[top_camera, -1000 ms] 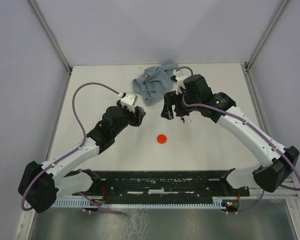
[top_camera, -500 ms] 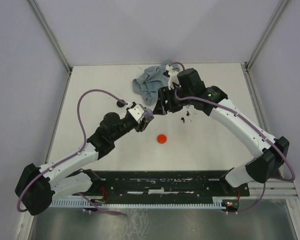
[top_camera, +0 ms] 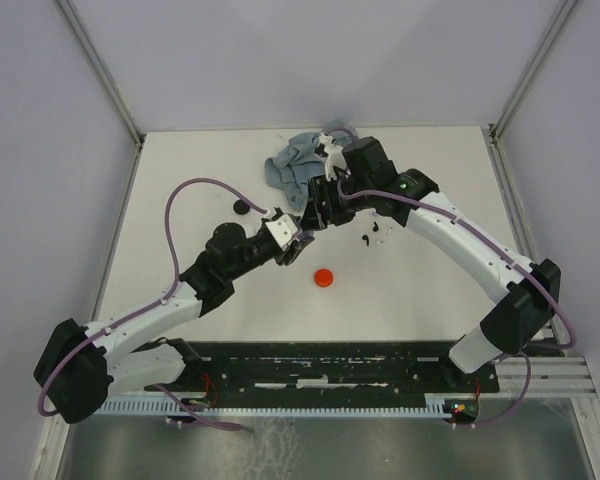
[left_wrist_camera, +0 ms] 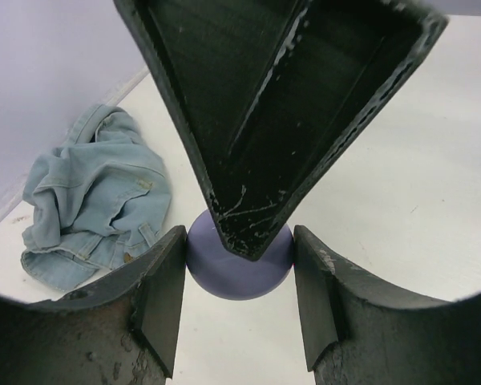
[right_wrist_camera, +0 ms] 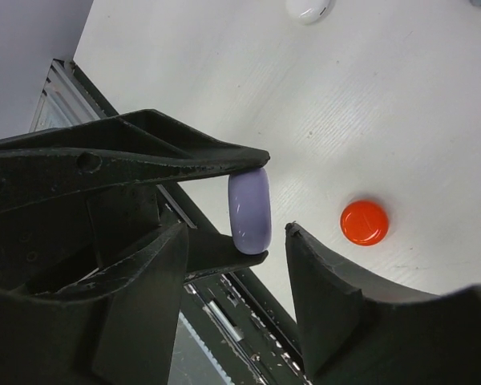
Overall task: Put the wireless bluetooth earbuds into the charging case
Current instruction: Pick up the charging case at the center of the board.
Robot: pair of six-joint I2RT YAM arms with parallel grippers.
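So the left gripper (left_wrist_camera: 239, 269) is pinching the lilac disc (left_wrist_camera: 242, 281); can't tell what's inside. The right gripper (right_wrist_camera: 236, 241) is closing, jaws straddling that disc. A white earbud (right_wrist_camera: 309, 8) is lying loose on the table (right_wrist_camera: 401, 104), well apart.

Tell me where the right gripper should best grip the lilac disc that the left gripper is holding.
Probably across its two broad faces, coming at it edge-on. The left gripper clamps the lilac disc at opposite points on its rim, leaving both faces bare, and the right gripper straddles them.
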